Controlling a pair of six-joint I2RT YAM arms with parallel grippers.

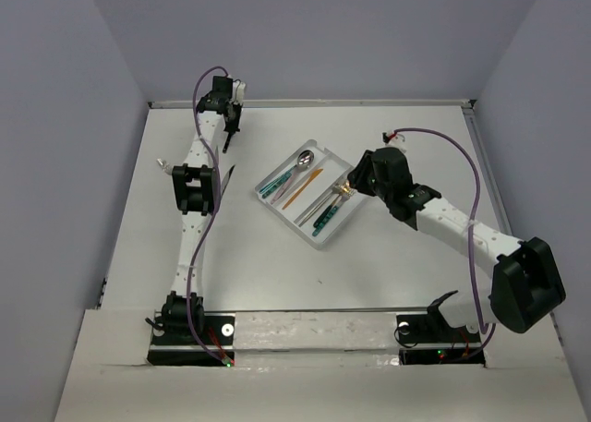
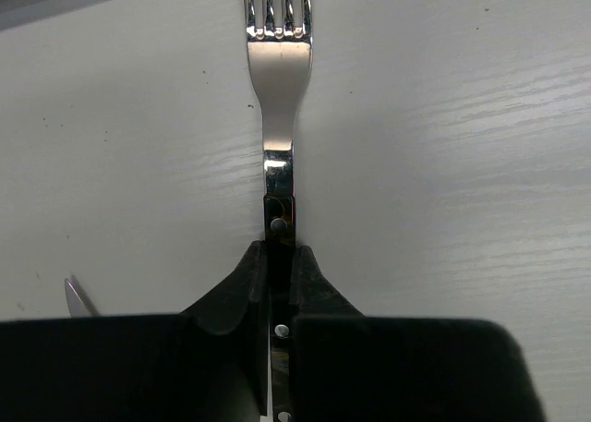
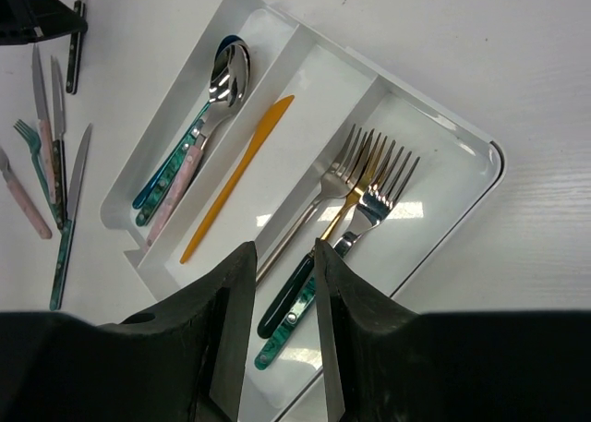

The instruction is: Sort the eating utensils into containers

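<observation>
In the left wrist view a fork (image 2: 278,80) with a silver head and a black riveted handle lies on the white table. My left gripper (image 2: 279,259) is shut on its handle, at the table's far left (image 1: 228,134). The container, a clear whitish tray (image 3: 494,159) with three long compartments, holds spoons (image 3: 218,90) in one, an orange knife (image 3: 242,168) in the middle and forks (image 3: 367,186) in the third. My right gripper (image 3: 282,256) hangs part open well above the table, by the forks' heads, with nothing between its fingers, at the tray's right side (image 1: 343,191).
Several loose knives and forks (image 3: 54,168) lie on the table left of the tray (image 1: 323,244), close to the left arm (image 1: 195,186). A knife tip (image 2: 79,297) shows beside my left gripper. The back wall runs just beyond the fork.
</observation>
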